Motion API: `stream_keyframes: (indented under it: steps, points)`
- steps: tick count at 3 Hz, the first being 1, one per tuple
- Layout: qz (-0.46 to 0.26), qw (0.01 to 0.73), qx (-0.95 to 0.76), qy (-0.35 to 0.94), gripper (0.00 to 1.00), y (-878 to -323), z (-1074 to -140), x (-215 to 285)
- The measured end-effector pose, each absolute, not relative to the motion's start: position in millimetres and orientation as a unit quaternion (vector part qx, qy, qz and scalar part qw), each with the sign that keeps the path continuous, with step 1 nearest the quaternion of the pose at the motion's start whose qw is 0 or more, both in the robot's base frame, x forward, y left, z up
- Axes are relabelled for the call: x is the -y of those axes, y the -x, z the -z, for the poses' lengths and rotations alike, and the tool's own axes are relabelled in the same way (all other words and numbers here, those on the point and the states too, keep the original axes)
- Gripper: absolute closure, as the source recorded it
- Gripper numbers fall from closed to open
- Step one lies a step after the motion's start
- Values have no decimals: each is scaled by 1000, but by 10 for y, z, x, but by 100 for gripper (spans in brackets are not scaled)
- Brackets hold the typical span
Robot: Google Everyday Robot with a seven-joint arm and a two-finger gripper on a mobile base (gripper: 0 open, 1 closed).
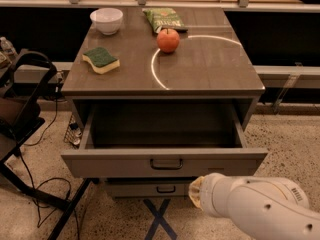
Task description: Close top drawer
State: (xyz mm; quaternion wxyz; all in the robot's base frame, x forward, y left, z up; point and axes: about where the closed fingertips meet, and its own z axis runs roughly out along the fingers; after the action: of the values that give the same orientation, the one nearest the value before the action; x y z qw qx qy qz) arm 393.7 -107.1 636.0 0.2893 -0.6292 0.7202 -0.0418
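The top drawer [115,163] is a wide grey drawer under the tabletop, partly pulled out, with its deep grey interior showing. Its flat front carries a small black loop handle [166,163]. My gripper shows in the camera view. It and my white arm [255,209] are visible at the lower right. The gripper's tan end [197,193] sits just below the drawer's front panel, right of the handle. I cannot tell whether anything touches the drawer.
A shorter grey drawer [135,188] sits below the top one. On the tabletop [210,69] are an apple [168,40], a green sponge [101,59], a white bowl [106,20] and a green snack bag [162,19]. A black frame [20,109] and cables stand at the left.
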Motion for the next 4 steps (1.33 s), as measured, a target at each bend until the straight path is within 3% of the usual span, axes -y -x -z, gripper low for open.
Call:
stream_keyframes:
  steps: [4]
  points:
    - [58,326,-676,658,100,-5165,-6425,1002]
